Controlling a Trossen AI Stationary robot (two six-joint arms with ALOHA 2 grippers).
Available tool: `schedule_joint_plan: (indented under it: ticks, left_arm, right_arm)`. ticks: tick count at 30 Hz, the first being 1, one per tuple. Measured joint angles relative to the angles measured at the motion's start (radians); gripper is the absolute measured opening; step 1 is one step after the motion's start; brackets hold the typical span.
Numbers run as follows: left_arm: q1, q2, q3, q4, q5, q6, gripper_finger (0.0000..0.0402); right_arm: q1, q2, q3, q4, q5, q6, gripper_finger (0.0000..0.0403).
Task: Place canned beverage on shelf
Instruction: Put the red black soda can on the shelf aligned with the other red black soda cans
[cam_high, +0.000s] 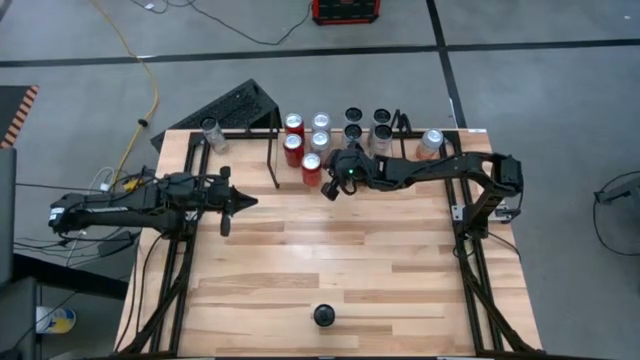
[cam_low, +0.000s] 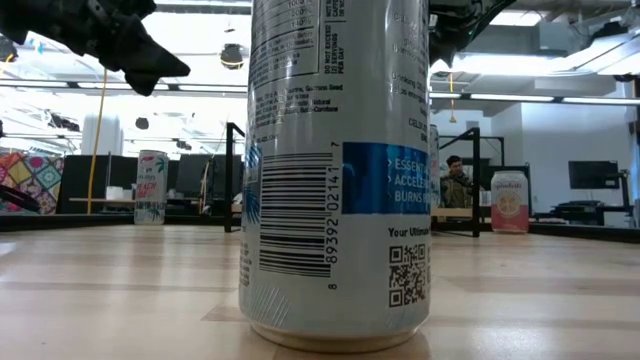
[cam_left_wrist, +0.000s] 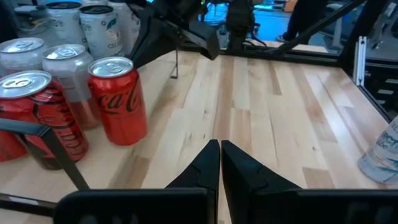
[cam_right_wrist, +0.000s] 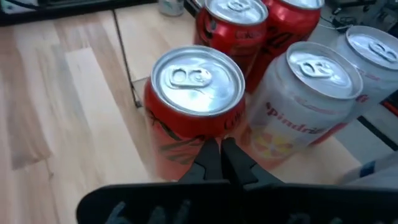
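Right tool (cam_high: 331, 189) closed on nothing, upper centre of high frame, pushing against side of nearest red can (cam_high: 311, 169) beside shelf (cam_high: 273, 150); left tool (cam_high: 229, 203) closed, empty, mid-left above tabletop (cam_high: 330, 260). Best to keep closed and push can (cam_right_wrist: 193, 106) left into line with other red cans.

Closed left hand (cam_left_wrist: 220, 163) near cans (cam_left_wrist: 118, 99)
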Motion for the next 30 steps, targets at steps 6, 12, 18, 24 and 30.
schedule_joint_plan:
  ticks: [6,12,18,24,30]
  left_arm:
    - [0.0,0.0,0.0,-0.001,0.001,-0.001,0.0]
    - [0.0,0.0,0.0,0.002,0.001,-0.017,0.0]
    - [0.0,0.0,0.0,0.003,0.001,-0.032,0.0]
    - [0.0,0.0,0.0,0.004,0.0,-0.03,0.0]
    - [-0.001,0.001,0.0,0.0,0.003,-0.041,0.0]
  right_arm:
    - [-0.004,0.0,0.0,0.012,-0.029,0.007,0.0]
    - [-0.015,0.0,0.0,0.043,-0.044,0.0,0.0]
    - [-0.02,0.0,0.0,0.08,-0.061,-0.011,0.0]
    - [-0.019,0.03,0.012,0.117,-0.08,-0.015,0.0]
    - [-0.01,0.107,0.06,0.077,-0.089,-0.011,0.0]
